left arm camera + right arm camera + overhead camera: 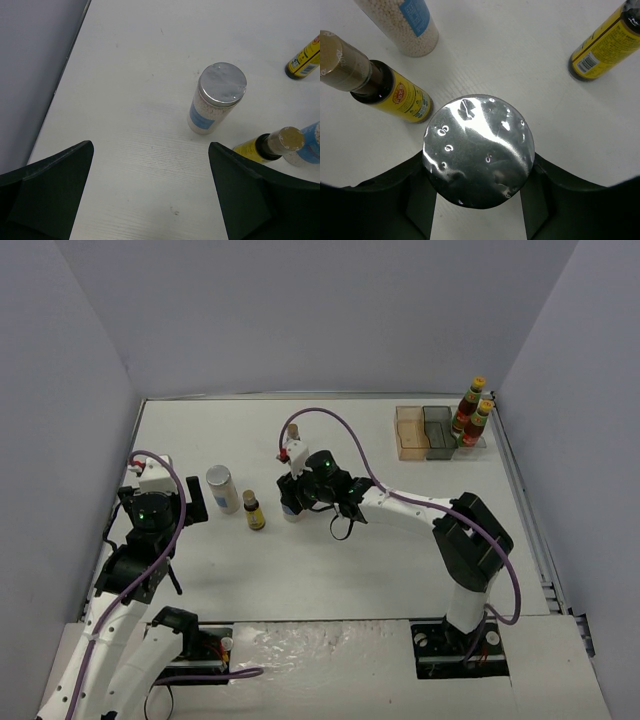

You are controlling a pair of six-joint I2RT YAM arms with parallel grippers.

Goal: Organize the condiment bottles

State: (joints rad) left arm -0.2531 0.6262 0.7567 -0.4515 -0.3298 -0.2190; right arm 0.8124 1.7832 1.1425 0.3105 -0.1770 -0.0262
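Note:
My right gripper (479, 172) is shut on a pale silver-lidded shaker (479, 150) that stands mid-table; in the top view the gripper (296, 498) covers most of it. A tiny yellow-labelled bottle (390, 90) stands to its left and another (600, 50) stands beyond it (290, 438). The second shaker (222, 488) stands further left. My left gripper (150, 165) is open and empty, short of that shaker (217, 97) and the tiny bottle (272, 145). Two dark red bottles with yellow caps (474, 410) stand in the tray's clear end at the back right.
The compartment tray has an orange section (409, 432) and a grey section (437, 432) near the back right corner. Grey walls (80, 390) enclose the table on three sides. A purple cable (330, 420) loops above the right arm.

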